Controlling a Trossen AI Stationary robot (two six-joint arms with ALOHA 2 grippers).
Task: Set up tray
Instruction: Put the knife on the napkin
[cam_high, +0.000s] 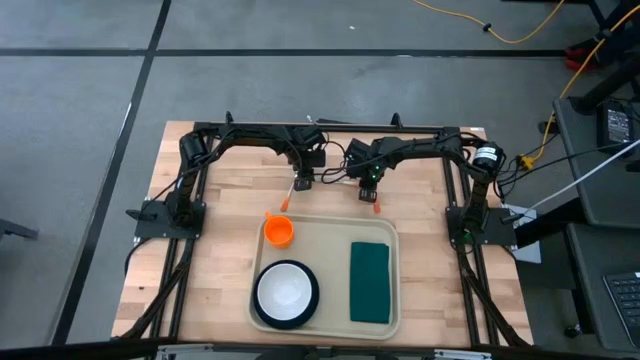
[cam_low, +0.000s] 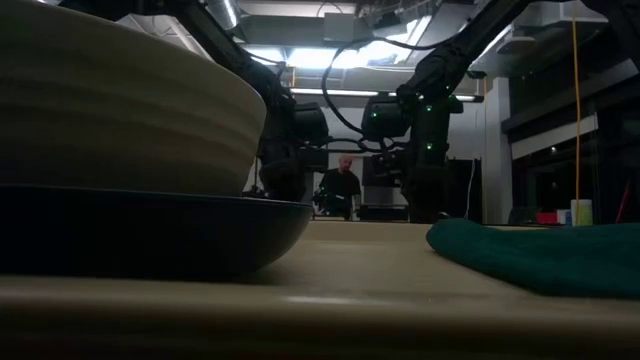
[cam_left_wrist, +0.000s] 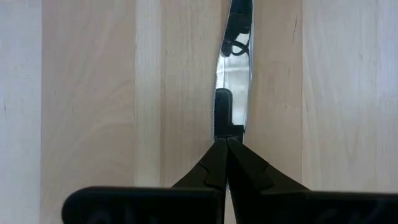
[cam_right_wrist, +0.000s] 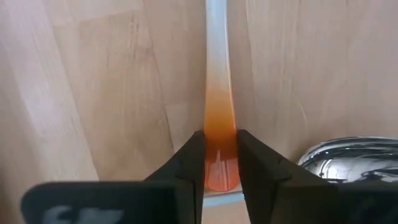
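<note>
Large cream rectangular plastic tray (cam_high: 325, 228) sits at the worktop's (cam_high: 220, 260) near edge, centre. On it: small orange cup (cam_high: 279, 231), white bowl on dark round plate (cam_high: 286, 292), dark green folded napkin (cam_high: 370, 281). Left tool (cam_left_wrist: 225, 146) pinched tight on a silver knife blade (cam_left_wrist: 233, 68), near far edge. Right tool (cam_right_wrist: 221, 163) narrow, fingers either side of an orange-handled utensil (cam_right_wrist: 219, 124), beside tray's far rim.

The tray (cam_high: 325, 325) sits on the table (cam_high: 225, 190). In it, a cup (cam_high: 279, 231) stands behind a bowl (cam_high: 285, 290) resting on a plate (cam_high: 262, 310); a napkin (cam_high: 370, 282) lies to their right.
</note>
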